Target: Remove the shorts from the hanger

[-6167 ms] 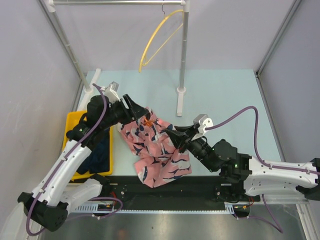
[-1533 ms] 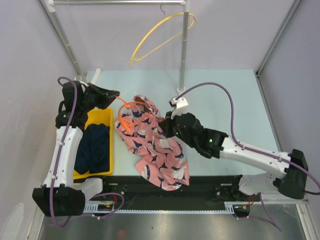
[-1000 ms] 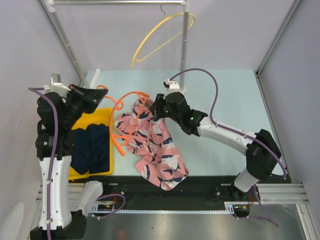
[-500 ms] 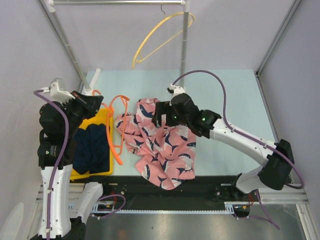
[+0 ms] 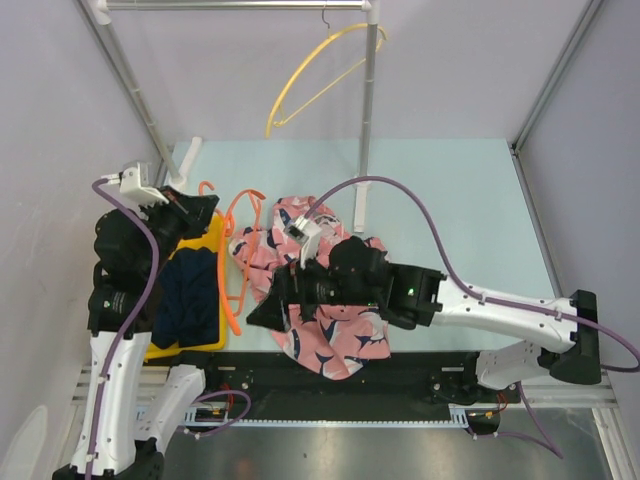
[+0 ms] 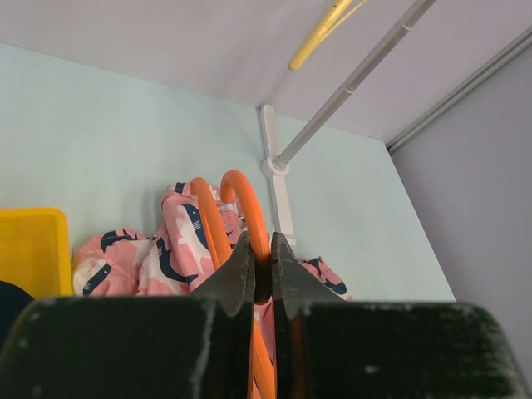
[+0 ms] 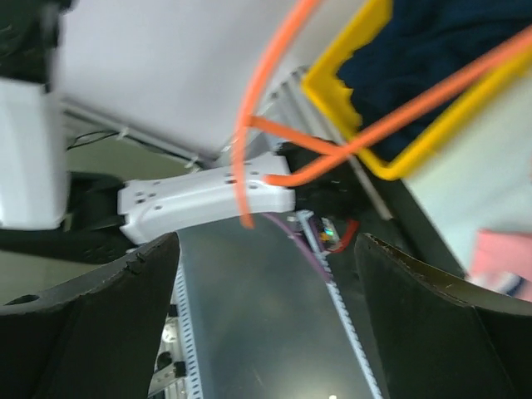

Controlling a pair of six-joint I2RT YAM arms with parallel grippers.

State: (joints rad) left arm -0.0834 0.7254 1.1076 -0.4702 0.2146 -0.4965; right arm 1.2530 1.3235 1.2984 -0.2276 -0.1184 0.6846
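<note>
The salmon-pink printed shorts (image 5: 325,300) lie crumpled on the table, partly under my right arm. An orange hanger (image 5: 237,262) hangs along their left edge, over the gap between them and the yellow bin (image 5: 212,232). My left gripper (image 5: 198,208) is shut on that hanger's wire (image 6: 249,218), with the pink shorts (image 6: 162,259) behind it. Navy shorts (image 5: 190,295) lie in the bin. My right gripper (image 5: 265,300) is open and empty, high over the pink shorts' front-left edge; past its jaws (image 7: 268,241) show the hanger wire (image 7: 243,141), the bin corner (image 7: 378,154) and navy cloth (image 7: 449,37).
A yellow hanger (image 5: 310,75) hangs from the rail at the back. The rack's upright (image 5: 368,110) stands on its foot (image 5: 358,215) just behind the pink shorts. The black front rail (image 5: 420,375) runs along the near edge.
My right gripper let go of the pink shorts, opened wide and swung down to the front left. The shorts lie crumpled on the table. The left gripper closed on the hanger and moved up and to the left.
</note>
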